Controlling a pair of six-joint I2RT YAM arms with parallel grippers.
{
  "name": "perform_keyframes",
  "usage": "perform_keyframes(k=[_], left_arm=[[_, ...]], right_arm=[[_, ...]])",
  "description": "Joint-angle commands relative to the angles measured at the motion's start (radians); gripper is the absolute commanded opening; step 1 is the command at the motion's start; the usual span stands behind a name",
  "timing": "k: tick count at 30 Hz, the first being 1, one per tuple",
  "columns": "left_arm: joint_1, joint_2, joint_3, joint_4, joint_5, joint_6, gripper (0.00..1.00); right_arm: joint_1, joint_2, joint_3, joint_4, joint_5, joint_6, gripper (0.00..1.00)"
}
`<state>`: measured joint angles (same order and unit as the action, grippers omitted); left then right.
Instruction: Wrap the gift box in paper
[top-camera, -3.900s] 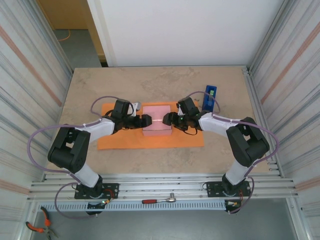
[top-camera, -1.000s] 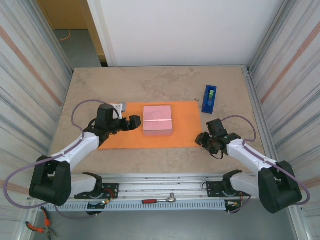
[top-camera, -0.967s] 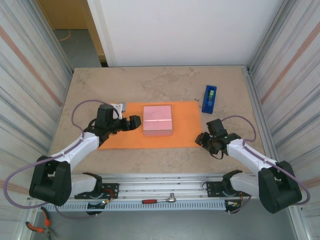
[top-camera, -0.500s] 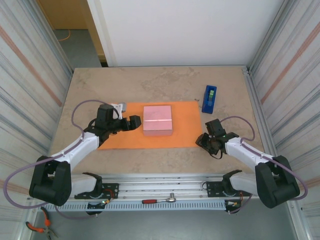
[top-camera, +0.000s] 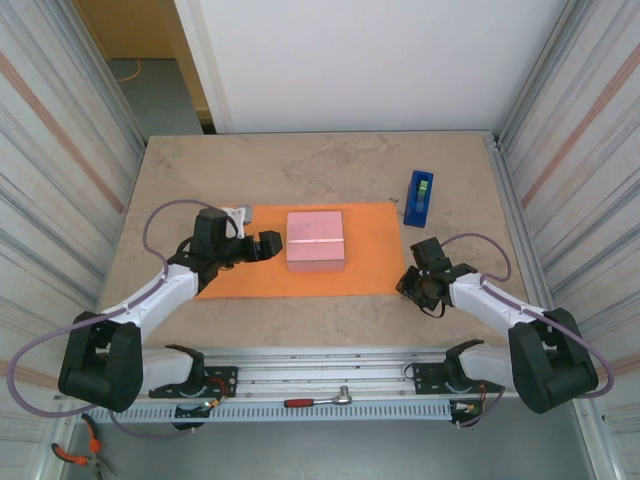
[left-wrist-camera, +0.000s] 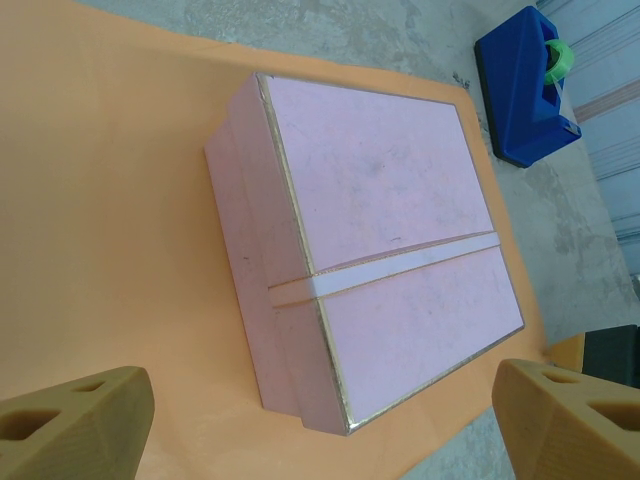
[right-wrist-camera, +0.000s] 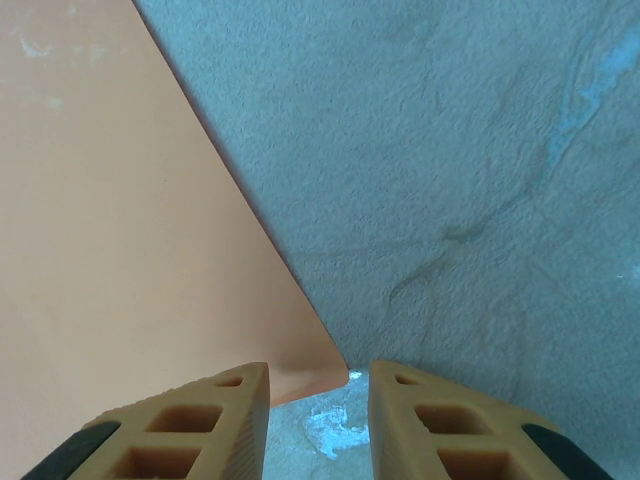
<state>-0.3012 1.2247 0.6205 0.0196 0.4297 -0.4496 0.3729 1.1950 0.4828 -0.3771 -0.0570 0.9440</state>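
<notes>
**Right gripper at paper corner, left gripper wide beside box**

Gift box (top-camera: 316, 240): sits flat on the paper (top-camera: 372, 262), about mid-length of the sheet and nearer its far edge. Closed, pale pink, with a white strip across the top and gold trim along the edges.

Paper: lies flat on the table (top-camera: 300, 170), long side running left to right.

Left gripper (top-camera: 268, 244): hovers low over the left part of the sheet and points at the box's left side, just beside it. No contact visible. Jaws wide apart. In the left wrist view, tan fingers (left-wrist-camera: 75, 425) at the bottom corners, box ahead between them. Holds nothing.

Right gripper (right-wrist-camera: 318, 378): sits low at the near right corner of the paper, by the bare table. Jaws drawn close with a narrow gap between them. In the right wrist view, the sheet's corner tip pokes into that gap right at the fingertips (right-wrist-camera: 420, 400). Not clamped on the paper as far as visible; cannot tell whether a pad touches the edge.

Tape dispenser (top-camera: 420, 197): blue with a green roll, stands on bare table just beside the far right corner of the sheet, apart from both grippers.

Off the table: red-handled wrench (top-camera: 320, 400) on the front rail between the arm bases, orange-handled pliers (top-camera: 75, 455) at the lower left.
</notes>
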Motion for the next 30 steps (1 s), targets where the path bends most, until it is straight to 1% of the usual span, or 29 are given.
perform_keyframes(k=[1, 9, 18, 27, 30], left_arm=[[-0.002, -0.001, 0.01, 0.008, 0.022, 0.0, 0.88], [-0.001, 0.003, 0.011, 0.008, 0.025, -0.001, 0.88], [-0.002, 0.002, 0.009, 0.008, 0.023, -0.001, 0.89], [-0.002, 0.0, 0.007, 0.013, 0.026, -0.003, 0.89], [-0.002, 0.001, 0.006, 0.017, 0.028, -0.002, 0.89]], right_arm=[[0.008, -0.006, 0.004, 0.059, -0.038, 0.03, 0.31], [0.012, -0.01, 0.005, 0.061, -0.038, 0.034, 0.29], [0.011, 0.029, -0.001, 0.074, -0.043, 0.042, 0.32], [0.005, -0.08, -0.013, -0.008, 0.004, 0.045, 0.34], [-0.007, -0.095, -0.019, -0.02, 0.002, 0.042, 0.34]])
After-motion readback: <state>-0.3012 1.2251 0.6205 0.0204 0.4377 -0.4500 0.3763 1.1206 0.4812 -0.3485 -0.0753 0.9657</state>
